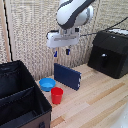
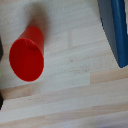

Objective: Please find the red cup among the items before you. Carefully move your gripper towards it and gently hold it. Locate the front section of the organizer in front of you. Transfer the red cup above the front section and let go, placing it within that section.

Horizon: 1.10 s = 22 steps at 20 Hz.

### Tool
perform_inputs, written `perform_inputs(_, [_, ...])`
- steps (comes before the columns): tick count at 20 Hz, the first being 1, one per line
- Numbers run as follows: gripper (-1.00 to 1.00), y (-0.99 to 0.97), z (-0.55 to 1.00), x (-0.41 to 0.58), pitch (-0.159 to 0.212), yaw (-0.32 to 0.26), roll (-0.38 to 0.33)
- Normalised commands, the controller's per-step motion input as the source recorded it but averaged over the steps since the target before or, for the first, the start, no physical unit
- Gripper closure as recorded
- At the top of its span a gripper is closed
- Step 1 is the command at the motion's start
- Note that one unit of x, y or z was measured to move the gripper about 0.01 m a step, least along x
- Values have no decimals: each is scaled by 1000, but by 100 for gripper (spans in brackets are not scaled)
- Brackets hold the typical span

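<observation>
Overhead, the gripper [image 1: 61, 51] hangs empty, fingers apart.
Red cup [image 1: 57, 95] stands upright on the tabletop [image 1: 95, 100], just beside the organizer [image 1: 20, 100], next to a blue bowl [image 1: 47, 83]. Best come straight down, centred on its rim, and close softly so it doesn't tip. Fingers don't show in the wrist view; the organizer is cut off.

The bulky white arm [image 1: 74, 14] reaches in from the top of the exterior view, its rounded wrist joint bent so the wide white block at its end faces straight down. The gripper [image 1: 61, 52] hangs high above the tabletop [image 1: 95, 100], its two short dark fingers [image 1: 67, 51] pointing downward with a clear gap between them. Nothing sits between the fingers, and they touch nothing.
</observation>
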Motion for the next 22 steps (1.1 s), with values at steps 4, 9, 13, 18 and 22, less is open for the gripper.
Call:
perform_inputs(4, [-100, 254, -14, -364, -23, 0, -36])
perform_inputs(9, [-100, 379, -38, -427, -14, 0, -64])
perform_inputs(13, [-100, 389, -139, -311, -26, 0, -75])
perform_inputs(18, [-100, 314, -274, -217, -23, 0, -48])
perform_inputs(22, [-100, 231, -328, -184, -23, 0, -30])
